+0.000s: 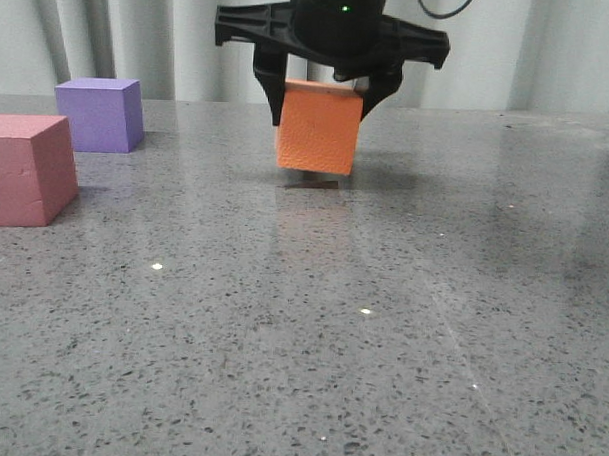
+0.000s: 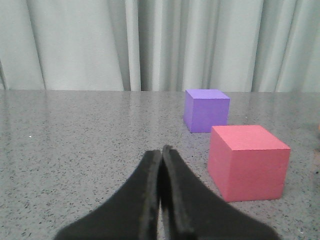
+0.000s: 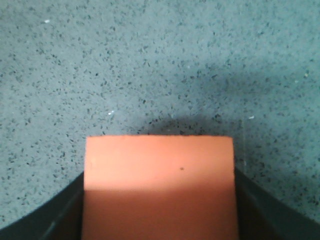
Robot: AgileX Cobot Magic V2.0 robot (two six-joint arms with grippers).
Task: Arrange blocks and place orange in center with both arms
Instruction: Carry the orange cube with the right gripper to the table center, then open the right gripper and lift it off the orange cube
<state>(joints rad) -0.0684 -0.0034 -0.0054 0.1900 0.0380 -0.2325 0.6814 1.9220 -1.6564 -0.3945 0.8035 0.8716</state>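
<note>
The orange cube [image 1: 319, 127] hangs just above the grey table [image 1: 381, 321], pinched by the right gripper [image 1: 322, 101]. At its nine o'clock, well apart, sit the purple cube [image 1: 100, 114] and pink cube [image 1: 26, 169]. The left gripper [image 2: 161, 154] is clenched on nothing.

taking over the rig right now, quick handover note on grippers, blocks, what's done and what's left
Right gripper: shut on the orange cube, holding it tilted just above the table, a shadow beneath it.
Left gripper: shut, empty, low over the table and pointing toward the other two blocks.
Purple cube and pink-red cube: both resting on the table at the left, purple farther back, a small gap between them.
Done: orange cube picked up.
Left: set the orange down and arrange the purple and pink-red cubes so the orange ends up in the middle; neither looks positioned for that yet.
</note>
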